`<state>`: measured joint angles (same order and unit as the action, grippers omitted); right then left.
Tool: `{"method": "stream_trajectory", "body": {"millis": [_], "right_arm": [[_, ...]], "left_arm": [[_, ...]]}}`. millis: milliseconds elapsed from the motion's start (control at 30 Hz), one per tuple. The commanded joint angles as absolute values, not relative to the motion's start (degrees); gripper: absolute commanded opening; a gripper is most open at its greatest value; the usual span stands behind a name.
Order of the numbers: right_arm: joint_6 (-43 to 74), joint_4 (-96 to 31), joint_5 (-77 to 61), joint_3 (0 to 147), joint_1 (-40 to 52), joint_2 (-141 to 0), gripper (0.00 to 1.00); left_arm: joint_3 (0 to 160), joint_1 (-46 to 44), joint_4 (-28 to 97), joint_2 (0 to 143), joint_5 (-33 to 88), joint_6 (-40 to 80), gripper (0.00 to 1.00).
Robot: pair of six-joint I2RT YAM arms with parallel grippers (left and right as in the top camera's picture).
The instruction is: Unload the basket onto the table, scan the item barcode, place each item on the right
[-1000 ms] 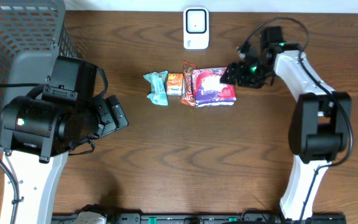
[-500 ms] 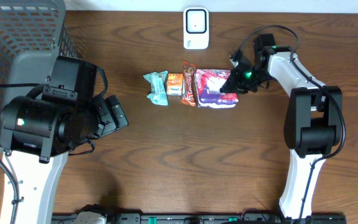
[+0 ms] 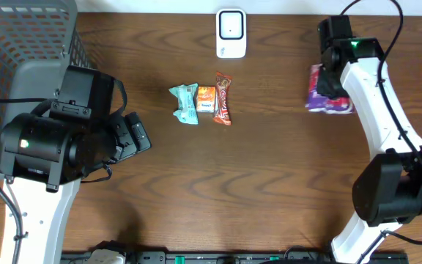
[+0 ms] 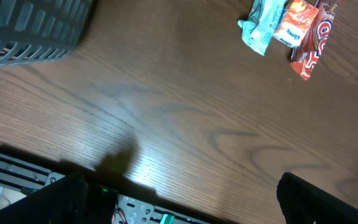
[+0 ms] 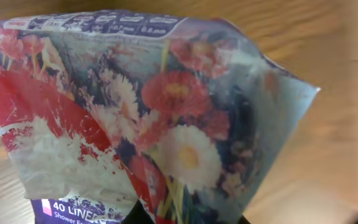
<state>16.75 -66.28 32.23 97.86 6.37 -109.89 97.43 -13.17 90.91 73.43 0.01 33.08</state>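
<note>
The item, a purple pack with a red and white flower print (image 3: pixel 315 92), hangs above the table at the right, and my right gripper (image 3: pixel 330 82) is shut on it. In the right wrist view the pack (image 5: pixel 154 112) fills the frame, pinched at its lower edge by the right gripper (image 5: pixel 185 219). No barcode shows on it. The white scanner (image 3: pixel 231 33) stands at the back centre, to the left of the pack. My left gripper (image 3: pixel 142 135) is open over the left of the table, and nothing sits between its fingers (image 4: pixel 328 199).
A teal packet (image 3: pixel 185 103), an orange packet (image 3: pixel 206 99) and a red bar (image 3: pixel 223 97) lie in a row mid-table. The left wrist view shows them at top right, teal packet (image 4: pixel 261 23) leftmost. A grey mesh basket (image 3: pixel 20 44) fills the back left corner.
The right gripper has shut on the flower-print pack, lifted it off the table beside the red bar and carried it to the right. The left arm has not moved.
</note>
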Motion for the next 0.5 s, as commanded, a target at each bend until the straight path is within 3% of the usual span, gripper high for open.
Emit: {"method": "stream_trajectory", "body": {"millis": [0,300,433,467], "right_arm": [[18.98,-66.41,47.03,96.51,7.11,-113.45,0.01],[15.16,-65.06,47.27,96.49,10.33,-121.56,0.02],[15.16,-64.38,43.46,96.49,14.5,-122.93,0.11],[15.16,-64.14,41.98,96.49,15.46,-122.93,0.19]], "left_arm": [[97.47,-12.93,91.02,73.65,-0.69,33.54,0.98],[97.47,-12.93,91.02,73.65,-0.69,33.54,0.98],[97.47,-12.93,91.02,73.65,-0.69,33.54,0.98],[97.47,-12.93,91.02,73.65,-0.69,33.54,0.98]]}}
